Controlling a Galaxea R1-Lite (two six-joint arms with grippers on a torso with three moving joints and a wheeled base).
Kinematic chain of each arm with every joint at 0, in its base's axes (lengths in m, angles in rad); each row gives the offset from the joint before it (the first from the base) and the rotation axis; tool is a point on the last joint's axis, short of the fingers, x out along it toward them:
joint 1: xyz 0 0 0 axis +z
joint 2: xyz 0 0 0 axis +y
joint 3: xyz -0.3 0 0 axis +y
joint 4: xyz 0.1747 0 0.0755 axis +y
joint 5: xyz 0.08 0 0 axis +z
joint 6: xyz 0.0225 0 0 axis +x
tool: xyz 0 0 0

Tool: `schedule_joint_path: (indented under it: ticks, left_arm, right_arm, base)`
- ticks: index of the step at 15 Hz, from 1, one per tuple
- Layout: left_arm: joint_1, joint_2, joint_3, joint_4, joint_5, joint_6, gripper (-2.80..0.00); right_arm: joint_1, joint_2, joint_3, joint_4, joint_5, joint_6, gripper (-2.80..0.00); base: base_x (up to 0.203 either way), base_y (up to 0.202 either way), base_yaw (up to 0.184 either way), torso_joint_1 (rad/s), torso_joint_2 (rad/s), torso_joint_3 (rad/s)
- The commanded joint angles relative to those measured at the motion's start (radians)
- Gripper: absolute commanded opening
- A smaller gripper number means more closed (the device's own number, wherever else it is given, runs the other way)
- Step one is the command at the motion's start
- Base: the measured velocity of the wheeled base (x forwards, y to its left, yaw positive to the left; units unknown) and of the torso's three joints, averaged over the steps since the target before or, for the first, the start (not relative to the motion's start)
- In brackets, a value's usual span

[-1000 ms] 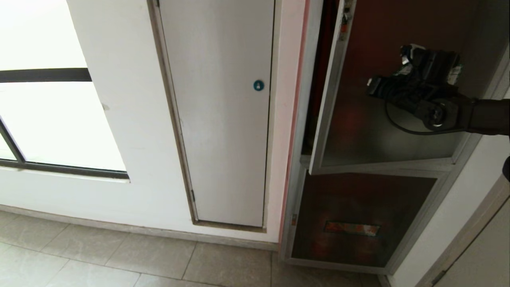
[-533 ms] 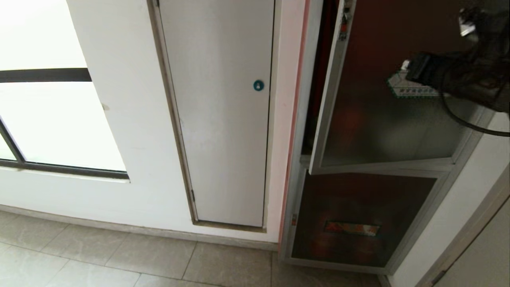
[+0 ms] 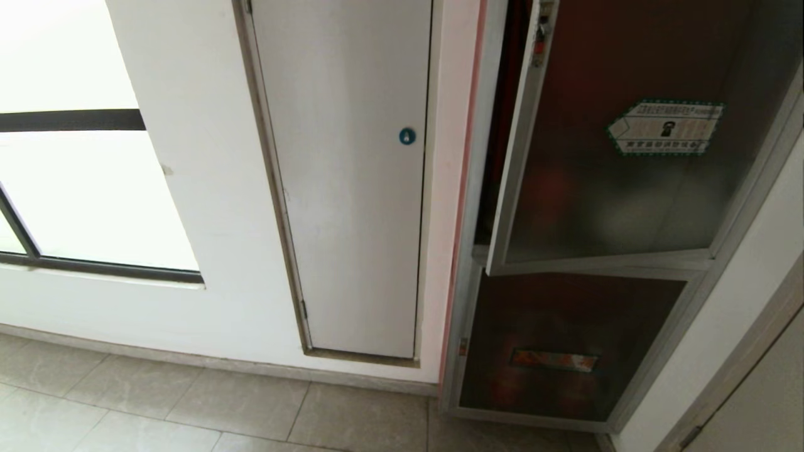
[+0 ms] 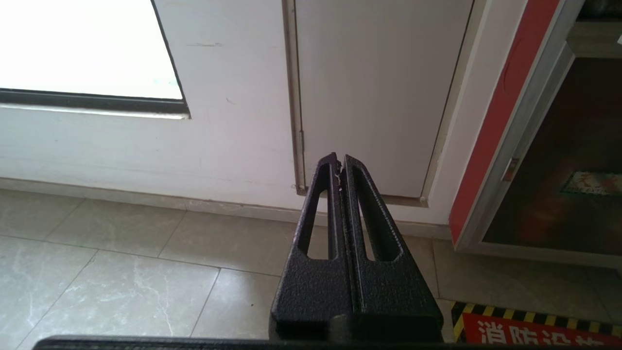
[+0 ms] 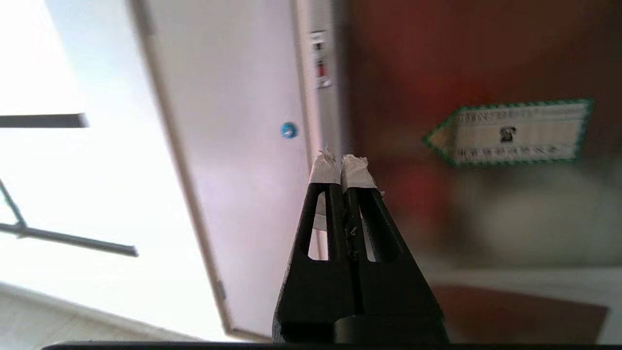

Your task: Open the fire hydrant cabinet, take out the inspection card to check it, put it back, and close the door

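Clearly the job is near its end, though not finished. My right claw [image 5: 342,167] is pressed shut with nothing between its taped tips; it sits in front of the door [image 3: 622,157], apart from it and aimed roughly at the silver latch-side frame, and it is out of my head view. My left claw [image 4: 338,165] hangs low over the floor tiles [image 4: 121,272], likewise closed on nothing, parked and taking no part.

The door of the fire hydrant cabinet [image 3: 468,276] is swung most of the way home but stands ajar: its latch edge, with the red-and-chrome latch [image 3: 540,34] near the top, stands off the cabinet frame, and a dark wedge of interior shows between them. Its bottom rail runs askew above the lower dark panel [image 3: 565,339]. The green-bordered sticker [image 3: 666,127] on the glass faces me in plain sight.

I cannot see the inspection card anywhere; neither claw has it, so I judge it is back inside, behind the tinted glass, though the glass hides too much to confirm that. The white door [image 3: 352,188] with the blue lock [image 3: 407,135], to the left, is no part of this.

What seems left is one thing: pushing the door flush against the frame until the latch catches.
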Motion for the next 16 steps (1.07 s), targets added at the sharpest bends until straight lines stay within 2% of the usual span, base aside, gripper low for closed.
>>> schedule_joint_path:
  ticks: [1, 4, 6, 12, 16]
  left_arm:
    - [0.000, 0.000, 0.002, 0.000, 0.000, 0.000, -2.80]
    - [0.000, 0.001, 0.002, 0.000, 0.000, 0.000, -2.80]
    - [0.000, 0.000, 0.002, 0.000, 0.000, 0.000, -2.80]
    - [0.000, 0.001, 0.002, 0.000, 0.000, 0.000, -2.80]
    - [0.000, 0.001, 0.002, -0.001, 0.000, 0.000, -2.80]
  right_arm:
    - [0.001, -0.262, 0.041, 0.102, 0.013, -0.001, -2.80]
    - [0.002, -0.482, 0.176, 0.227, 0.055, -0.058, -2.80]
    - [0.003, -0.583, 0.289, 0.259, 0.078, -0.105, -2.80]
    - [0.003, -0.761, 0.529, 0.265, 0.091, -0.128, -2.80]
    - [0.003, -0.826, 0.659, 0.235, 0.072, -0.180, -2.80]
  base:
    - [0.000, 0.000, 0.000, 0.000, 0.00, 0.000]
    - [0.000, 0.000, 0.000, 0.000, 0.00, 0.000]
    - [0.000, 0.000, 0.000, 0.000, 0.00, 0.000]
    - [0.000, 0.000, 0.000, 0.000, 0.00, 0.000]
    - [0.000, 0.000, 0.000, 0.000, 0.00, 0.000]
